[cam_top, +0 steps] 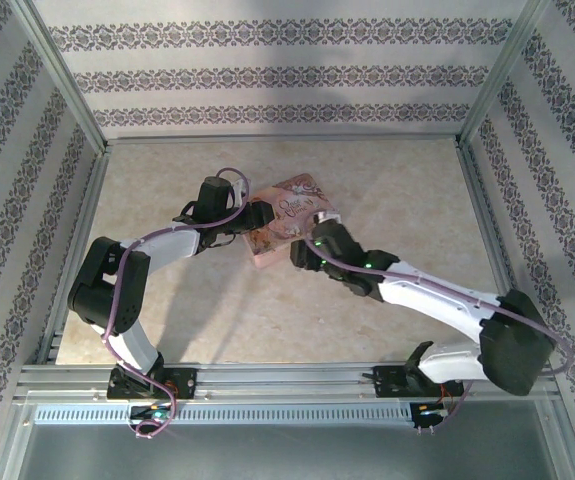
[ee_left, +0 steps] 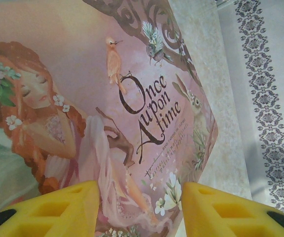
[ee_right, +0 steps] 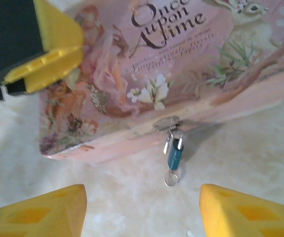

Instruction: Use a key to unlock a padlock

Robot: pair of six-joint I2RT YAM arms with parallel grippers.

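The padlock [ee_right: 174,153], a tiny blue body with a silvery shackle, hangs from the metal hasp [ee_right: 166,123] on the front of a flat pink illustrated tin [ee_right: 191,64]. At its lower end a small silvery key ring [ee_right: 171,177] rests on the table; I cannot make out the key's blade. My right gripper [ee_right: 142,212] is open, its yellow fingers wide apart and just short of the padlock, touching nothing. My left gripper [ee_left: 141,207] is part open over the left part of the tin's [ee_left: 82,74] lid. One of its fingers [ee_right: 48,54] shows at the tin's left edge.
The tin [cam_top: 287,215] lies at the middle of the beige table [cam_top: 397,190], between the left gripper [cam_top: 233,220] and the right gripper [cam_top: 315,238]. Metal frame rails and patterned walls [cam_top: 267,75] close in the table on all sides.
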